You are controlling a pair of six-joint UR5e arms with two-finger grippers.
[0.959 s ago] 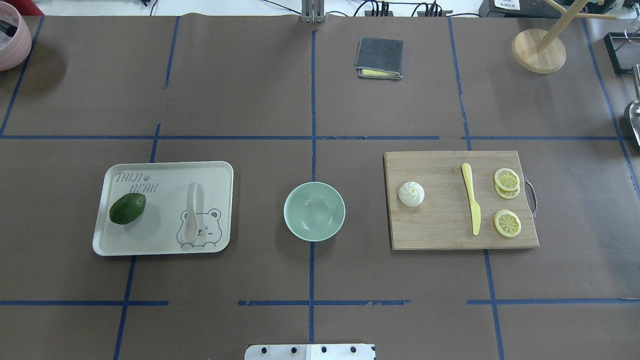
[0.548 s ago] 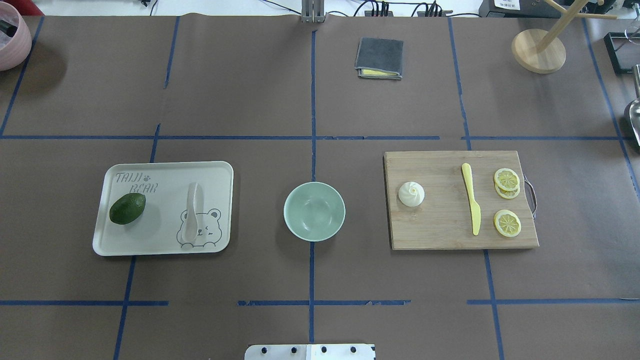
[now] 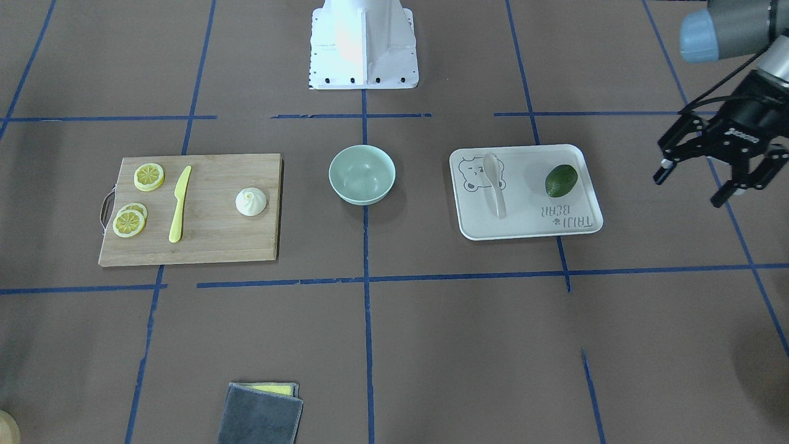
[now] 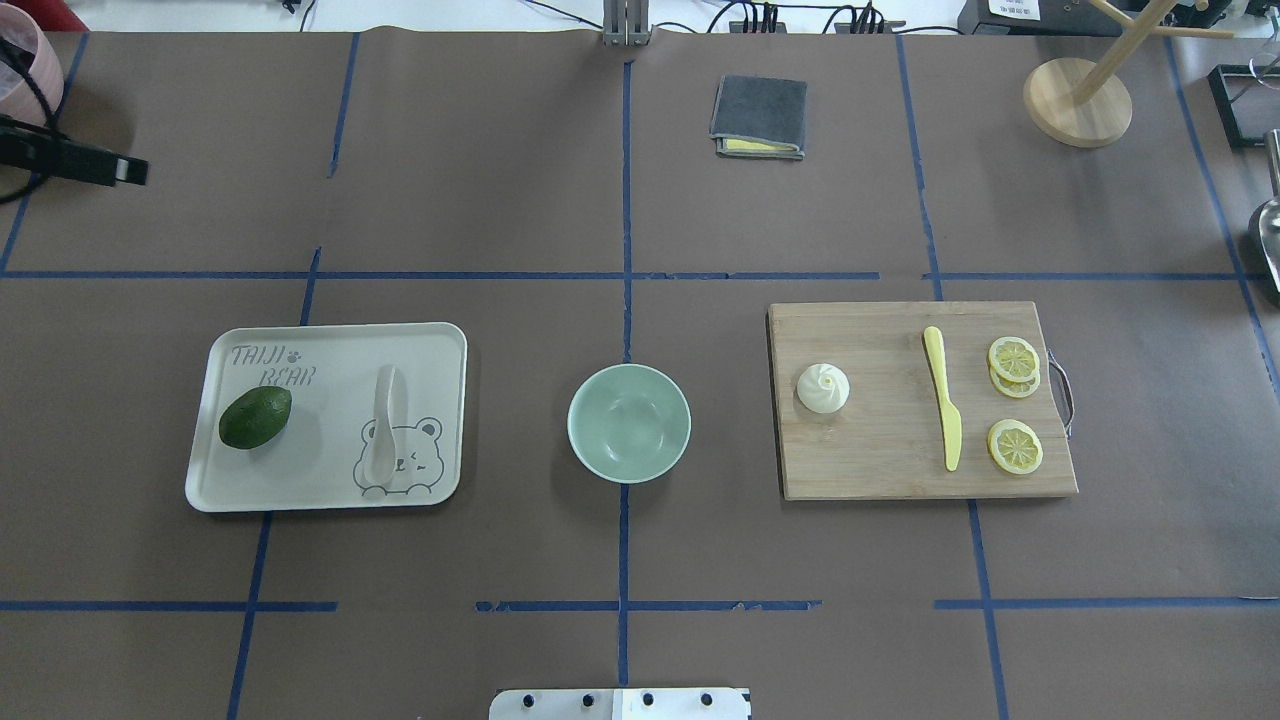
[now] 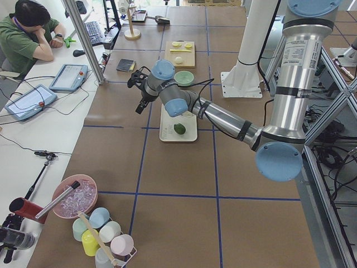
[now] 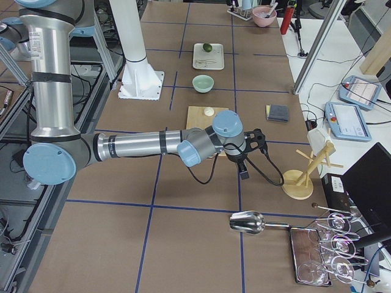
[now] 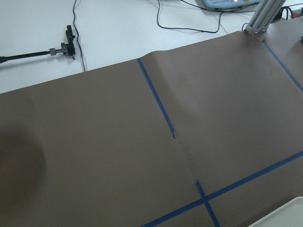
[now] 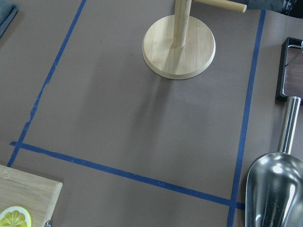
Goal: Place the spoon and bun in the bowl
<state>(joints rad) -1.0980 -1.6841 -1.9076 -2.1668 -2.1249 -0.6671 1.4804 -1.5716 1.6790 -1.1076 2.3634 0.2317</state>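
Observation:
The pale spoon [image 4: 385, 420] lies on a white tray [image 4: 330, 345], scoop toward me. The white pleated bun [image 4: 823, 388] sits on a wooden cutting board [image 4: 880, 460]. The mint-green bowl [image 4: 628, 423] stands empty between them. My left gripper [image 3: 689, 190] is open and empty, in the air beyond the tray's outer side, far from the spoon [image 3: 495, 185]. One of its fingers [image 4: 95, 164] shows at the overhead view's left edge. My right gripper [image 6: 244, 165] shows only in the exterior right view, past the board's outer end; it is open.
An avocado [image 4: 255, 417] lies on the tray. A yellow knife [image 4: 943, 400] and lemon slices [image 4: 1014, 445] lie on the board. A grey cloth [image 4: 759, 116], a wooden stand [image 4: 1077, 100], a metal scoop [image 4: 1268, 230] and a pink bowl [image 4: 25, 80] sit at the table's far side.
A finger of my left gripper has come into the overhead view at the far left edge. The spoon, bun and bowl have not moved.

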